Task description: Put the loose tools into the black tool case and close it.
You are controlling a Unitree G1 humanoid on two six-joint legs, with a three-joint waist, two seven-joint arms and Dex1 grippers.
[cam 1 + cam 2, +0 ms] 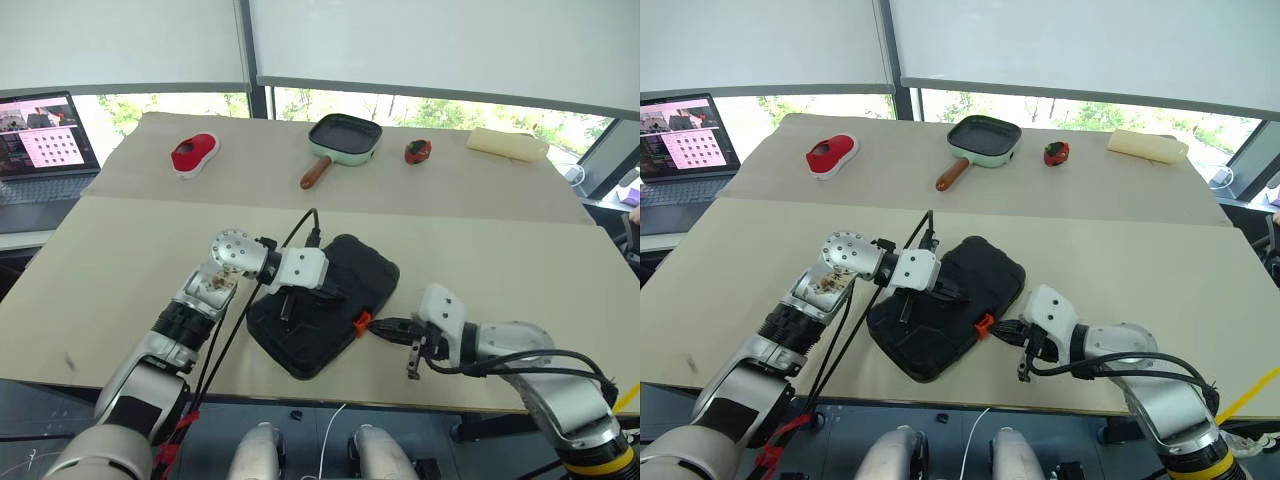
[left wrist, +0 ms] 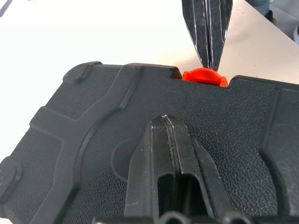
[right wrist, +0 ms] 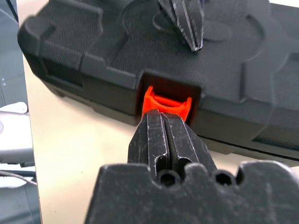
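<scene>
Arms were silver with black joints; loose black cables ran behind each gripper; left gripper (image 1: 318, 293) and right gripper (image 1: 388, 327) had scuffed black ribbed fingers.

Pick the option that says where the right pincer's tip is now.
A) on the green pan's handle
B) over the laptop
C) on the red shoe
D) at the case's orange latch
D: the shut right pincer has its tip at the orange latch on the edge of the closed black tool case, while the shut left pincer rests on the lid.
</scene>
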